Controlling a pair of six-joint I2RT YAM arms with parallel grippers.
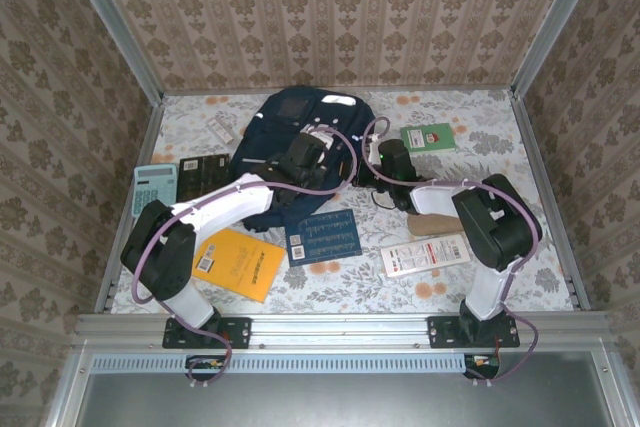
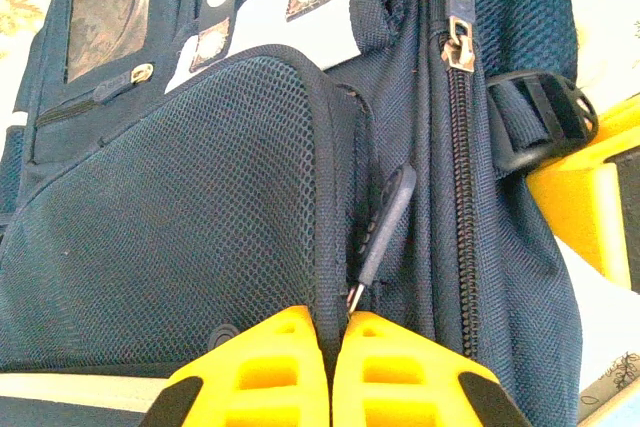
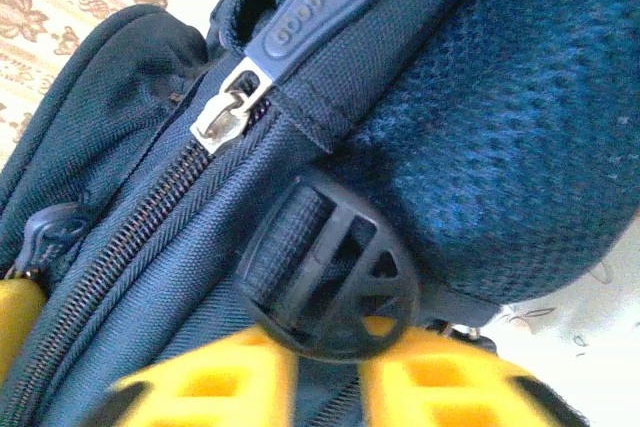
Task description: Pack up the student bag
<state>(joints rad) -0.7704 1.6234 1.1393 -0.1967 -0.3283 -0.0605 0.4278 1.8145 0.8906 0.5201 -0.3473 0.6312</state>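
Top view, L to R. On the table (image 1: 500, 182), at your far L: a pale-blue calculator (image 1: 155, 187), w/ a black booklet (image 1: 204, 171) just beside it on its R. Nearer the arm bases, an orange notebook (image 1: 240, 263) lies flat, just R of your left arm's lower link.

Location of the student bag (image 1: 262, 137): lying at the far ctr of the table, slightly L of the midline. Its top end, w/ the grey-white patch, points toward the back wall. Both your wrists reach onto it: left arm over its near half, right arm at its R side.

Your left gripper (image 2: 333, 319): the wrist view shows the yellow fingers pressed tight together. Tips are set on the piped edge of the mesh front pocket (image 2: 180, 207). That pocket's zip pull (image 2: 385, 209) stands just above the tips, its metal end right at them. Can't tell whether fabric or zip hardware is pinched.

A blue booklet (image 1: 323, 237) lies flat on the near side of the bag, btwn the two arms.

Your right gripper (image 3: 328, 359): fingers blurred, narrowly apart, at the bag's R side. A black buckle (image 3: 330, 267) sits across the gap, its lower rim overlapping both fingers. Can't tell whether they clamp it. The main zip (image 3: 140, 217) runs closed beside it, w/ the slider (image 3: 225, 115) toward the upper L of that view.

R portion: a green book (image 1: 428, 137) lies R of the bag, apart from it. A tan oblong item (image 1: 435, 223) and a white flat box (image 1: 425, 257) lie by your right arm, the tan one partly under the forearm.
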